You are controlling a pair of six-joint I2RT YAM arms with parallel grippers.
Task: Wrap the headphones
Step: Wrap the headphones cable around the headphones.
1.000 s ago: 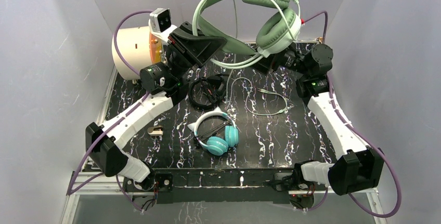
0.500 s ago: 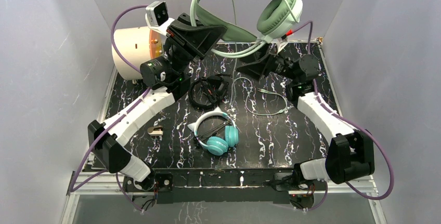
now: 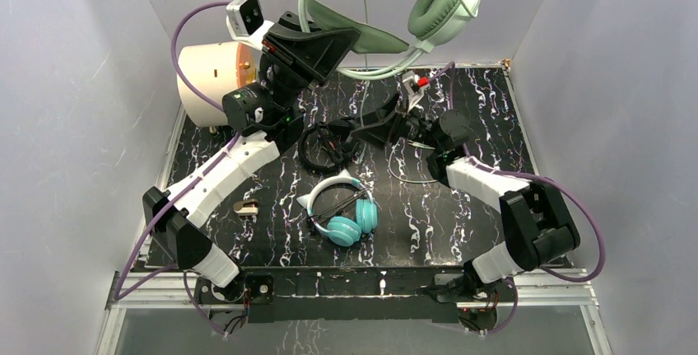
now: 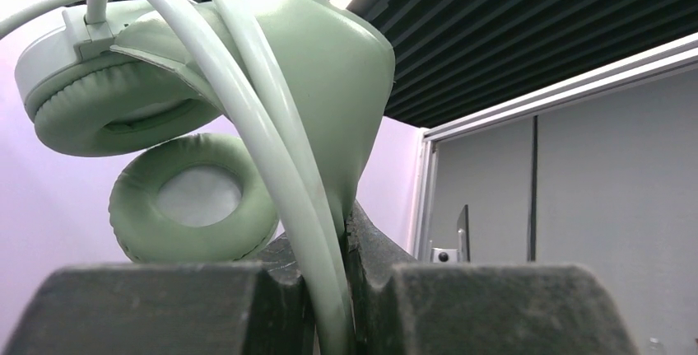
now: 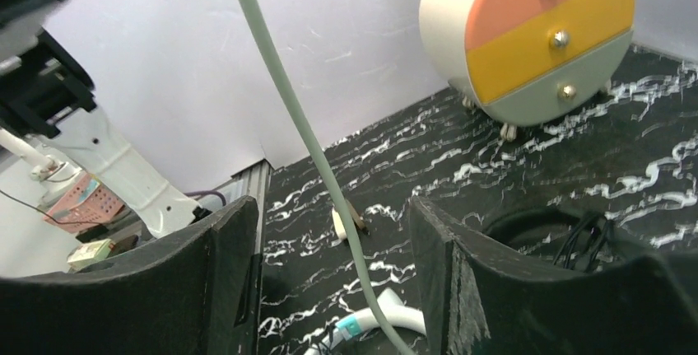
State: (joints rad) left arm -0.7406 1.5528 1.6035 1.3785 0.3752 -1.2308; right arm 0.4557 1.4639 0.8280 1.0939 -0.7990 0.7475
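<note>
My left gripper (image 3: 328, 44) is shut on the band of the pale sage-green headphones (image 3: 440, 9) and holds them high over the back of the table. In the left wrist view the band and tube are pinched between the fingers (image 4: 272, 297), and the ear cushions (image 4: 189, 198) hang to the left. Their light cable (image 3: 363, 50) drops straight down and passes between the fingers of my open right gripper (image 5: 333, 289) without touching them. The right gripper (image 3: 362, 130) hovers beside the black headphones (image 3: 325, 147). The teal headphones (image 3: 346, 219) lie further forward.
A round cream drawer cabinet (image 3: 204, 83) with orange, yellow and green fronts (image 5: 535, 34) stands at the back left. A small tan clip (image 3: 245, 206) lies at the left. Slack cable (image 3: 421, 179) loops on the marbled table (image 3: 461, 231). Grey walls close in three sides.
My right gripper has left the ear cup, swung down and left, and now straddles the hanging cable. The left arm has lifted the green headphones a little higher.
</note>
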